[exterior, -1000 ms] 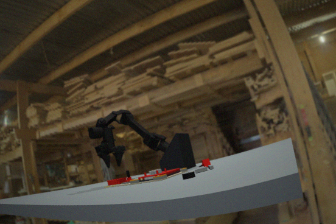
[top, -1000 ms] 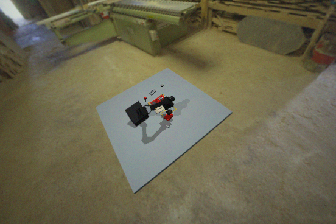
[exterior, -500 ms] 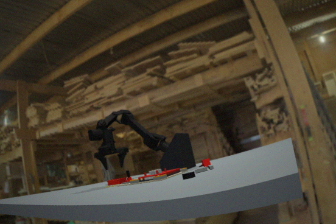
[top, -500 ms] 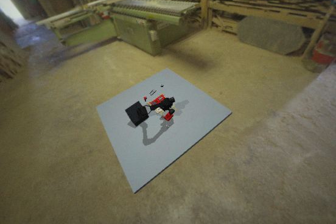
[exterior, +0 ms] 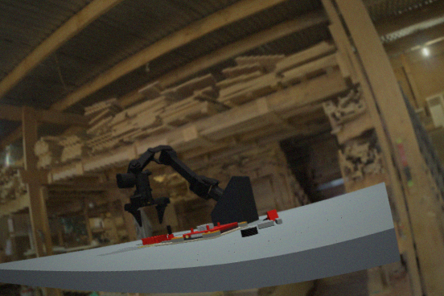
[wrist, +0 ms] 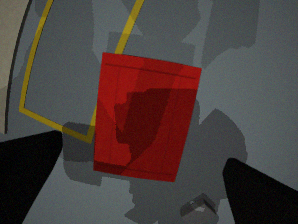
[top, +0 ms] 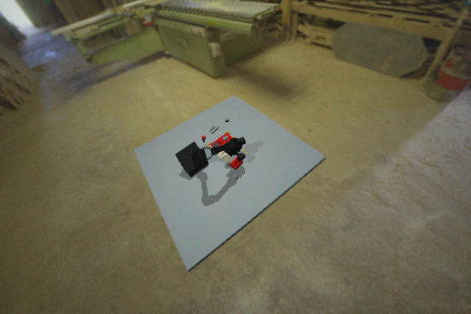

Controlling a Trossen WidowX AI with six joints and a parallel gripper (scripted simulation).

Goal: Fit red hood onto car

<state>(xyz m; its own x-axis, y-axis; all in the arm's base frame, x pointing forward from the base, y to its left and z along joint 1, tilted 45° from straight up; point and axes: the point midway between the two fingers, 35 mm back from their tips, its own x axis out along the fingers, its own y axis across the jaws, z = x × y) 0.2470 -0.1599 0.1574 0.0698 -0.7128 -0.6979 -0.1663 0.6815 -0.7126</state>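
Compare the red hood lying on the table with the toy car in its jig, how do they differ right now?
The hood is a plain red shell lying alone on the grey table, directly under the open end effector, which is not touching it. The car is longer, with mixed red, grey and pale parts, and sits beside the hood rather than under the end effector. The hood overlaps a yellow outline; the car lies beyond it. Both carry red and rest low on the table.

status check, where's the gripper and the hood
Gripper open, empty, poised above the hood. Hood flat on the table, not gripped. Small grey piece lies near one finger.
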